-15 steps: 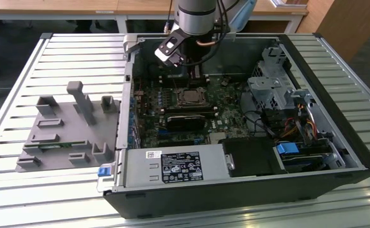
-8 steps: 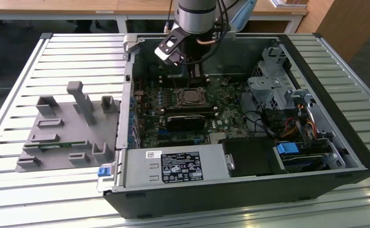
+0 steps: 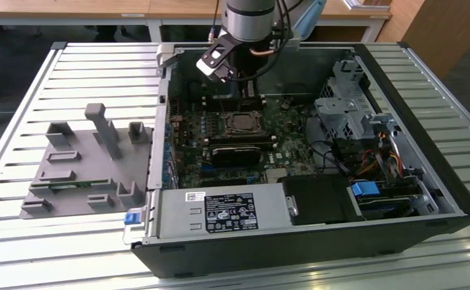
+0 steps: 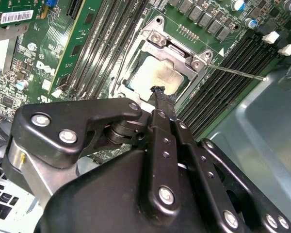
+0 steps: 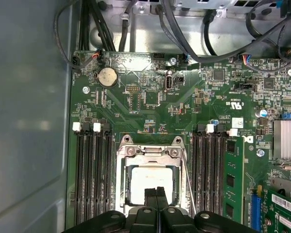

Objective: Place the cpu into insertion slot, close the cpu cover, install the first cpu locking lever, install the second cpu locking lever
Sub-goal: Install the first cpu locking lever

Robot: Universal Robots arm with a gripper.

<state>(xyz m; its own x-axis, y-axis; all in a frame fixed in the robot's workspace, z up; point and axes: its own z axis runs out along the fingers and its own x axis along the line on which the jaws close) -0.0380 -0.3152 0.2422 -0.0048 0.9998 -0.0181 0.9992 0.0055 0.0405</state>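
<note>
On the motherboard (image 5: 150, 102), the cpu (image 5: 139, 182) sits below the claw (image 5: 156, 191).

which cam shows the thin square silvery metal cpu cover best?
First wrist view: the thin square silvery metal cpu cover faces the camera almost squarely, one edge behind the black fingers. Second wrist view catches it obliquely, the fingers blocking part. Exterior view shows it from afar.

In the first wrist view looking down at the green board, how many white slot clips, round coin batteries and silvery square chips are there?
white slot clips: 4
coin battery: 1
cpu: 1
Total: 6
</note>
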